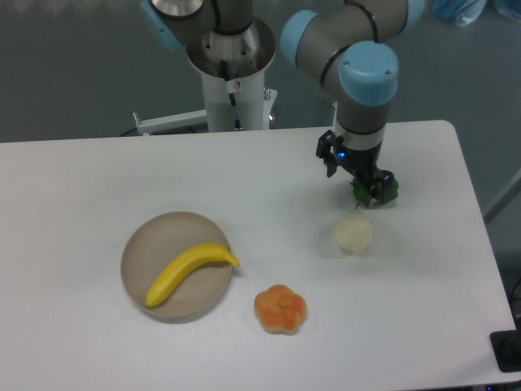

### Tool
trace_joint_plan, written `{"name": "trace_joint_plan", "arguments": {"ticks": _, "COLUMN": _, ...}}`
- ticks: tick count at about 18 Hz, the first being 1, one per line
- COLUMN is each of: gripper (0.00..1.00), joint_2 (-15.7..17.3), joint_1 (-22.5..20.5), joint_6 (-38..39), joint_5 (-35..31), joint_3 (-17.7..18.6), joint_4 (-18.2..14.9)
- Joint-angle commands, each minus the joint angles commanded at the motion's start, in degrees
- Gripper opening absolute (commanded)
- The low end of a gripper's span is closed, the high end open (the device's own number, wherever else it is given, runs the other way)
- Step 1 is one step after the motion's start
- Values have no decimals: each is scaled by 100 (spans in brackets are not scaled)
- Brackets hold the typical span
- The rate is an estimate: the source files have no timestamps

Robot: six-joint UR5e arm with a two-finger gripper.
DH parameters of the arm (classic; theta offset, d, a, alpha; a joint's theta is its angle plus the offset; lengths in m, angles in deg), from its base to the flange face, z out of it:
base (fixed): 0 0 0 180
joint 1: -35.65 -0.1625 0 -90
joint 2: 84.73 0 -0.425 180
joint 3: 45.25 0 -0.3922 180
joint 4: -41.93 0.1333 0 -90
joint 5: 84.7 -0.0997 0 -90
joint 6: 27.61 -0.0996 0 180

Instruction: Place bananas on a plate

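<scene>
The plate [140,247] holds the banana [190,271], lying diagonally, its tip overhanging the right rim. The gripper [370,189] hangs near a pale ball [353,232], jaw state indeterminable. No legible markings.

A white table [98,187] with rounded corners fills most of the view, its far edge running from the left side to the far right corner. Beyond that edge lies a dull grey-green floor [73,65]. A white metal bracket [167,122] shows just past the far edge. At the near right corner sits a small dark object [508,352]. Light is even and soft.
</scene>
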Motion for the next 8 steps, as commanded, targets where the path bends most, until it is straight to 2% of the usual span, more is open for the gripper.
{"name": "trace_joint_plan", "arguments": {"ticks": 8, "gripper": 100, "joint_2": 35, "joint_1": 0, "joint_6": 9, "joint_5": 0, "joint_3": 97, "joint_4": 9}}
